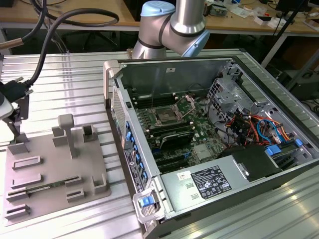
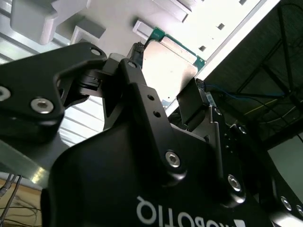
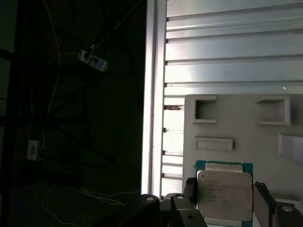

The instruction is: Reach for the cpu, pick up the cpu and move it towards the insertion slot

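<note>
One cpu (image 3: 224, 194) between claw (image 3: 226, 201) fingers

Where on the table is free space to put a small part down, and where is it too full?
Free: ribbed table between the grey tray and the computer case; also the strip right of the case. Crowded: inside the case, around the slot and cables.

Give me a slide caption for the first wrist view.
Gripper fingers straddling the cpu on the grey tray, above the ribbed metal table.
</note>
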Controlling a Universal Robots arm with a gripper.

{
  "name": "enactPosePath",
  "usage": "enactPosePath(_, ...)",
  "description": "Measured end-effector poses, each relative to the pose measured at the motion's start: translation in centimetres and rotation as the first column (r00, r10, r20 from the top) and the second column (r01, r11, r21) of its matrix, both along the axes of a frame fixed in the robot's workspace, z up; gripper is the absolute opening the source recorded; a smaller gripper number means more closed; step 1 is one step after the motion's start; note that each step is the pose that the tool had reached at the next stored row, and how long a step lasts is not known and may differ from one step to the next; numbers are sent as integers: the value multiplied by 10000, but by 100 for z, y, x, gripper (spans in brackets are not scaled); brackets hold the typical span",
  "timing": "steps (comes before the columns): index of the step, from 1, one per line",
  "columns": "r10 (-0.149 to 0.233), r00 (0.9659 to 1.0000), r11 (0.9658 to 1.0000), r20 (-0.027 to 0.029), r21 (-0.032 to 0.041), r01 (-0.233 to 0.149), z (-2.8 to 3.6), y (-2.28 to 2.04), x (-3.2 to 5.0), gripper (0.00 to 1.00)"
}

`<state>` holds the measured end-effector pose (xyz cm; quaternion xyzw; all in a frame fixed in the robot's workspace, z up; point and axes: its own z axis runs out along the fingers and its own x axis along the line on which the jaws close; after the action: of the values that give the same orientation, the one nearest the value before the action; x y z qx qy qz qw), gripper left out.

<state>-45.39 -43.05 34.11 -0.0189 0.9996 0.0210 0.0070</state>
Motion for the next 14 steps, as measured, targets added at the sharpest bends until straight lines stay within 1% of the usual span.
enactPosePath(8,0,10000,10000,-1,-1,0,167,0,0,55)
enactPosePath(11,1,10000,10000,0,0,-1,247,0,0,55)
enactPosePath(14,0,10000,10000,0,0,0,295,0,0,55)
